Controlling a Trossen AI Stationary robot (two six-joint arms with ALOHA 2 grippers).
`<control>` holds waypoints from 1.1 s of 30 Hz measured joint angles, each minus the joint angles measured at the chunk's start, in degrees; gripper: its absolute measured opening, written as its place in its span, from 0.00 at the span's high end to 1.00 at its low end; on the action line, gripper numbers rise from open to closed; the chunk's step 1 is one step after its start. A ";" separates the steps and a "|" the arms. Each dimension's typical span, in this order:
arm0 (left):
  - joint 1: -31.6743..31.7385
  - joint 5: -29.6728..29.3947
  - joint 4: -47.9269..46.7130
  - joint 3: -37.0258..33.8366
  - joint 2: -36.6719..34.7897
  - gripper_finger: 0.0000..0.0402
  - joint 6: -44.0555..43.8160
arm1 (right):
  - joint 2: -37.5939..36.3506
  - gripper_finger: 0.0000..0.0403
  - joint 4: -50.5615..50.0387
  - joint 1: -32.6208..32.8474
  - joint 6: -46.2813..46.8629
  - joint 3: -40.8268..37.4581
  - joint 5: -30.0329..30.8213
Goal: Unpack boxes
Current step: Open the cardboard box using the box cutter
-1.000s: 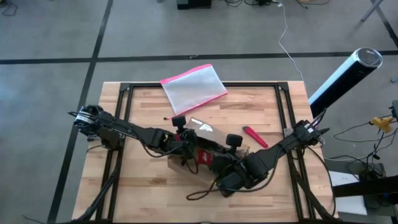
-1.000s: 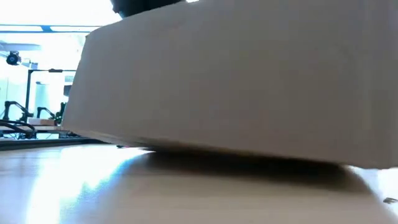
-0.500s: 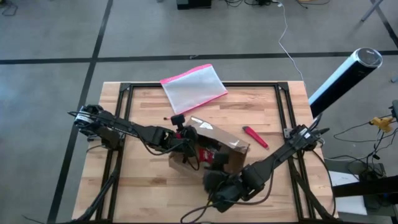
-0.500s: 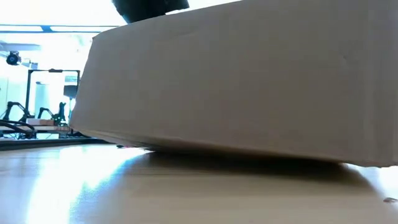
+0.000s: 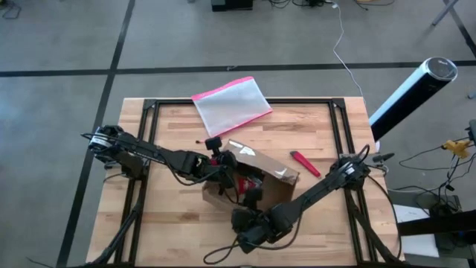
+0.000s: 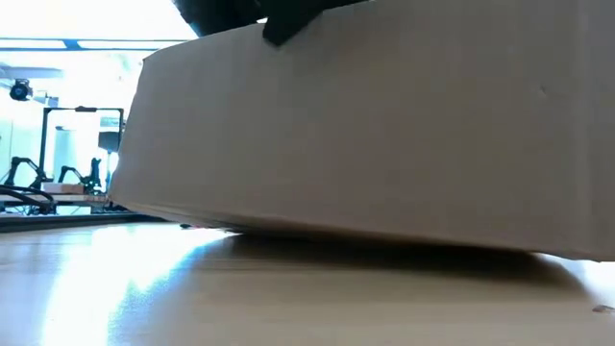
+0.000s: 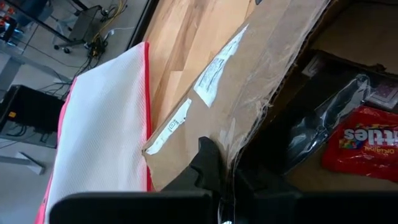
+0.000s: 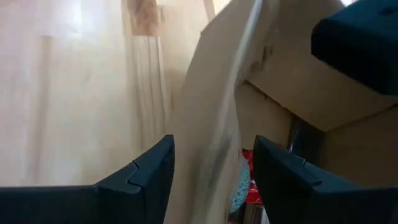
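Observation:
The brown cardboard box (image 5: pixel 277 176) rests on its bottom at mid-table with its flaps open, and its near wall (image 6: pixel 365 125) fills the low view. Inside lie a red candy bag (image 7: pixel 367 140) and a dark shiny packet (image 7: pixel 320 127). My left gripper (image 5: pixel 225 170) is at the box's left far corner, shut on the far flap. My right gripper (image 5: pixel 256 199) is at the box's near side. It is open, with a finger on either side of the near flap (image 8: pixel 211 155); I cannot tell whether the fingers touch it. My left gripper (image 7: pixel 227 167) pinches the far flap between its two fingers, at the taped, torn edge (image 7: pixel 252 134) near the flap's left end. One finger (image 7: pixel 208 163) is on the labelled outer face and the other is on the inner side. It comes from the table's left. The box stays on the table.
A pink-edged mesh pouch (image 5: pixel 230 104) lies at the table's far edge, also in the left wrist view (image 7: pixel 99 124). A red-handled tool (image 5: pixel 305 163) lies to the right of the box. Bare wood shows at the near left and far right.
My right gripper has drawn back from over the box toward the table's near edge and somewhat left, and now faces the near flap. More of the box's open inside, hidden under the arms a second ago, now shows. My left gripper has kept its hold.

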 joint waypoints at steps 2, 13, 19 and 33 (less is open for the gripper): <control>-0.05 0.04 0.00 0.02 0.00 1.00 0.00 | 0.87 0.54 -0.21 -0.44 -0.02 0.00 -0.56; -0.12 3.06 -2.00 0.04 -0.73 1.00 1.01 | 2.25 0.97 -2.30 0.19 -1.05 0.02 -5.13; -0.24 4.20 -4.69 0.04 -3.30 1.00 1.84 | 2.20 0.99 -2.16 1.25 -2.57 -0.30 -10.24; 1.62 0.33 -10.16 0.96 -13.84 1.00 3.02 | 1.92 1.00 -1.95 3.24 -2.36 -1.99 -16.82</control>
